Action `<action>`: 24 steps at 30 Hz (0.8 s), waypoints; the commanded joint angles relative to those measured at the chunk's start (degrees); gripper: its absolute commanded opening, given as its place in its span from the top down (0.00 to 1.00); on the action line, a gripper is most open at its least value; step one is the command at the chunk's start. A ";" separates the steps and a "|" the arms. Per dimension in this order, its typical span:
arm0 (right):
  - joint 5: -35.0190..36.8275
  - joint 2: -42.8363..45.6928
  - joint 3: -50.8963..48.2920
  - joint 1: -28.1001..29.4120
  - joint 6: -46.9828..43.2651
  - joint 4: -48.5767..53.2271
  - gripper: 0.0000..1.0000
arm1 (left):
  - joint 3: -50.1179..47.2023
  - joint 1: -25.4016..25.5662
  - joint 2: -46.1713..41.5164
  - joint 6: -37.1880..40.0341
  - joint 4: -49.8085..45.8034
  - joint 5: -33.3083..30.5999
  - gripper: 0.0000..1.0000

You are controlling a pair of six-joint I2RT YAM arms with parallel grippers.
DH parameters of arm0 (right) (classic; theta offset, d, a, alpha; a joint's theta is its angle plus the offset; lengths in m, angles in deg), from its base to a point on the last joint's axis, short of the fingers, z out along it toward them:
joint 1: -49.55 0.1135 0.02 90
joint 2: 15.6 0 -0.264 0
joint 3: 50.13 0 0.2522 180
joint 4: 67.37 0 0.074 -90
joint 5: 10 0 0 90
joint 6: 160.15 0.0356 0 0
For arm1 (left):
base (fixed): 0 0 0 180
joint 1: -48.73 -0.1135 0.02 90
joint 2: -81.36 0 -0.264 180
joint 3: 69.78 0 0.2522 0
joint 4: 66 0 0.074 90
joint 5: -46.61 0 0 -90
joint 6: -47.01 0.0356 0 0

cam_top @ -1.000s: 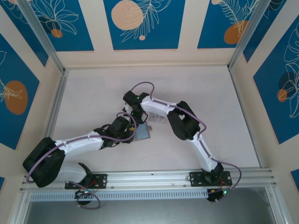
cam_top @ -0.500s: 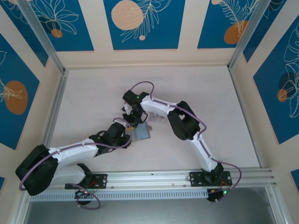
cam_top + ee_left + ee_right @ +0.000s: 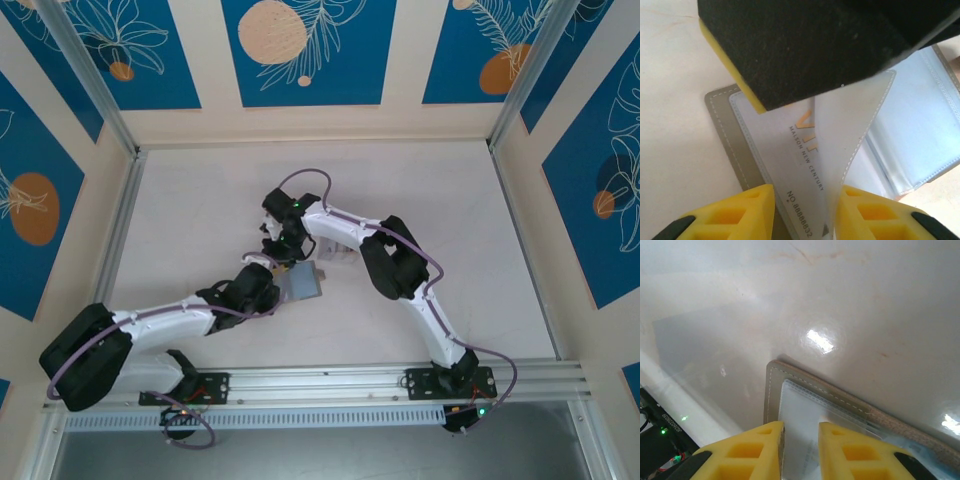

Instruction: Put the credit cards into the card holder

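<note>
Grey holder (image 3: 303,283) at tabletop (image 3: 200,220) centre, white card (image 3: 790,150) partly under its clear flap (image 3: 860,115). The left pincer (image 3: 807,215) straddles it, half-open; the right pincer (image 3: 801,450) sits narrow on the flap, grip unclear. A slipping flap could jam the card.

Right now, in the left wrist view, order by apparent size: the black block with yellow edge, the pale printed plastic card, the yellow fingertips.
1. Black yellow-edged block
2. Pale printed plastic card
3. Yellow fingertips, both alike
Camera nearness may inflate the block.
</note>
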 commanded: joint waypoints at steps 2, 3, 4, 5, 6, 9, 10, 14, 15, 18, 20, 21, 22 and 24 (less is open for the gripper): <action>2.71 8.14 0.80 -0.92 -0.37 -0.55 0.69 | -1.28 0.21 0.11 -2.16 -5.01 -2.82 0.65; 3.69 9.13 0.38 -1.23 -0.08 -1.00 0.68 | -1.20 0.21 0.38 -2.14 -5.07 -2.83 0.66; 4.76 10.18 -0.57 -1.52 0.31 -1.63 0.67 | -1.19 0.17 0.63 -2.25 -5.13 -2.80 0.66; 5.45 11.33 -1.72 -1.78 0.75 -2.53 0.67 | -1.19 0.18 0.79 -2.34 -5.07 -2.83 0.66; 5.80 12.67 -3.33 -2.17 1.18 -3.79 0.66 | -1.19 0.16 1.01 -2.52 -5.04 -2.82 0.66; 8.59 15.87 -7.27 -2.95 2.45 -5.30 0.66 | -1.19 0.18 1.20 -3.09 -5.27 -3.02 0.66; 9.99 16.55 -8.25 -2.95 2.52 -4.91 0.67 | -1.13 0.20 1.21 -3.53 -5.86 -3.51 0.66; 11.61 17.06 -12.50 -1.90 2.66 -3.19 0.81 | -1.28 0.20 -1.64 -4.59 -7.34 -3.76 0.67; 11.92 17.23 -13.92 -1.12 2.67 -3.50 0.85 | -1.07 0.18 -2.95 -4.66 -8.32 -3.82 0.67; 13.80 16.67 -16.65 0.84 2.63 -3.10 0.92 | -0.56 0.20 -7.46 -4.82 -11.05 -3.26 0.67; 14.35 16.31 -18.08 1.73 2.58 -3.49 0.94 | 0.28 0.19 -9.92 -4.44 -13.02 -2.41 0.67; 14.47 16.13 -18.80 2.11 2.54 -4.05 0.95 | 0.96 0.19 -10.77 -3.85 -13.99 -1.82 0.67; 14.64 15.89 -19.55 2.34 2.49 -4.32 0.95 | 1.77 0.14 -11.12 -3.33 -14.69 -1.02 0.67; 15.36 15.34 -20.46 2.42 2.49 -4.33 0.97 | 3.73 0.19 -10.32 -2.12 -15.21 0.76 0.66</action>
